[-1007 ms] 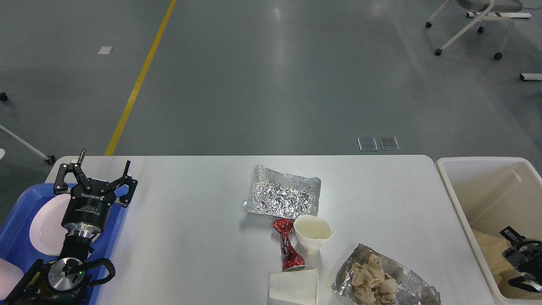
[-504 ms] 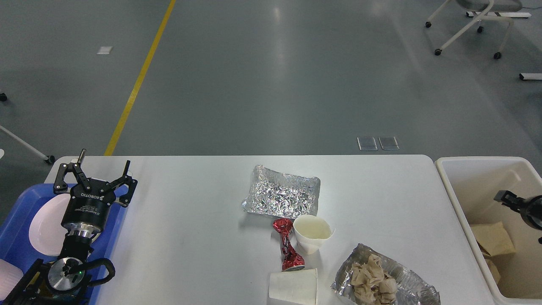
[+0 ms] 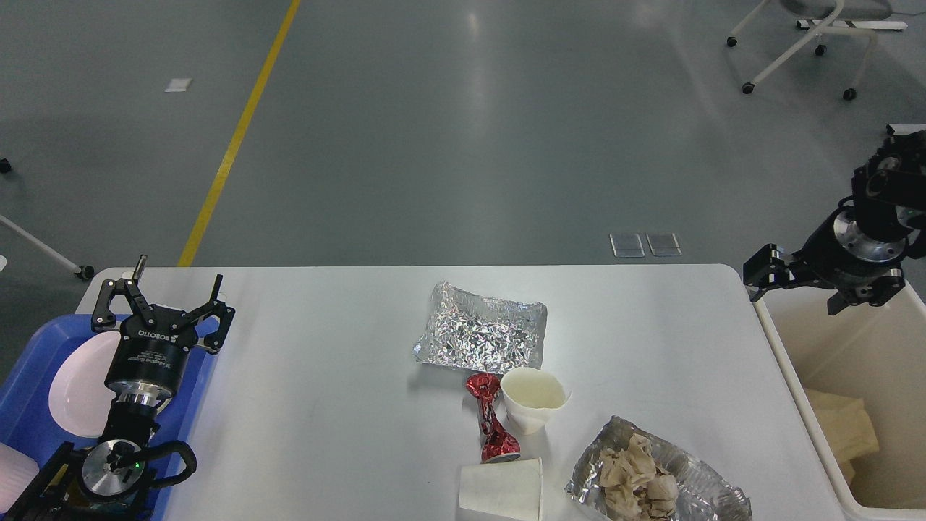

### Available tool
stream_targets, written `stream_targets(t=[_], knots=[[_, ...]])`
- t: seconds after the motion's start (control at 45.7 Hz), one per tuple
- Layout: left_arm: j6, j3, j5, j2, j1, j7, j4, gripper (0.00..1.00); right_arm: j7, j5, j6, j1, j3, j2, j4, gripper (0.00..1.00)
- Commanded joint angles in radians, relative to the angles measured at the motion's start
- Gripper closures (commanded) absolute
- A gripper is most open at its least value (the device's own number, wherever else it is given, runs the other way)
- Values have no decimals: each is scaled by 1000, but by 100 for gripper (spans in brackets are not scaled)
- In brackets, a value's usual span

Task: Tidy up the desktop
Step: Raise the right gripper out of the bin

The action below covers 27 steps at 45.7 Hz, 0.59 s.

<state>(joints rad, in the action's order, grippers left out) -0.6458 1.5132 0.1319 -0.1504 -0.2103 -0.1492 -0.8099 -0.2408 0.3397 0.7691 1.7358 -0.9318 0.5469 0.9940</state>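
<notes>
The white desktop [image 3: 325,376] holds a crumpled foil sheet [image 3: 481,336], a crushed red can [image 3: 492,427], an upright white paper cup [image 3: 534,398], a paper cup lying on its side [image 3: 501,488] and a foil tray with crumpled brown tissue [image 3: 651,481]. My left gripper [image 3: 179,271] is open and empty over the desktop's far left, above the blue tray's edge. My right gripper [image 3: 817,286] is open and empty, raised above the cream bin's far-left corner.
A cream bin [image 3: 778,340] stands right of the desktop with brown paper [image 3: 843,427] inside. A blue tray [image 3: 29,405] with a white plate [image 3: 76,383] sits at the left. A wheeled chair [image 3: 803,43] stands far back on the floor.
My right arm has risen out of the bin to above its far-left corner, leaving brown paper inside. The left arm and the desktop items have not moved.
</notes>
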Motion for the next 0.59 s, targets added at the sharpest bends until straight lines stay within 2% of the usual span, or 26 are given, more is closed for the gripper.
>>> stream_targets(t=[0.0, 0.11, 0.197, 0.416, 0.569], knots=[[0, -1, 0, 0, 0, 0, 0, 4, 0, -126, 44, 183, -126, -87, 127, 0], [0, 1, 0, 0, 0, -1, 0, 4, 0, -290, 62, 347, -241, -177, 247, 0], [0, -1, 0, 0, 2, -1, 0, 4, 0, -333, 68, 450, -275, -225, 337, 0], [0, -1, 0, 0, 0, -1, 0, 4, 3, -393, 6, 715, -288, -223, 647, 0], [0, -1, 0, 0, 0, 0, 0, 4, 3, -413, -40, 751, -288, -223, 716, 0]])
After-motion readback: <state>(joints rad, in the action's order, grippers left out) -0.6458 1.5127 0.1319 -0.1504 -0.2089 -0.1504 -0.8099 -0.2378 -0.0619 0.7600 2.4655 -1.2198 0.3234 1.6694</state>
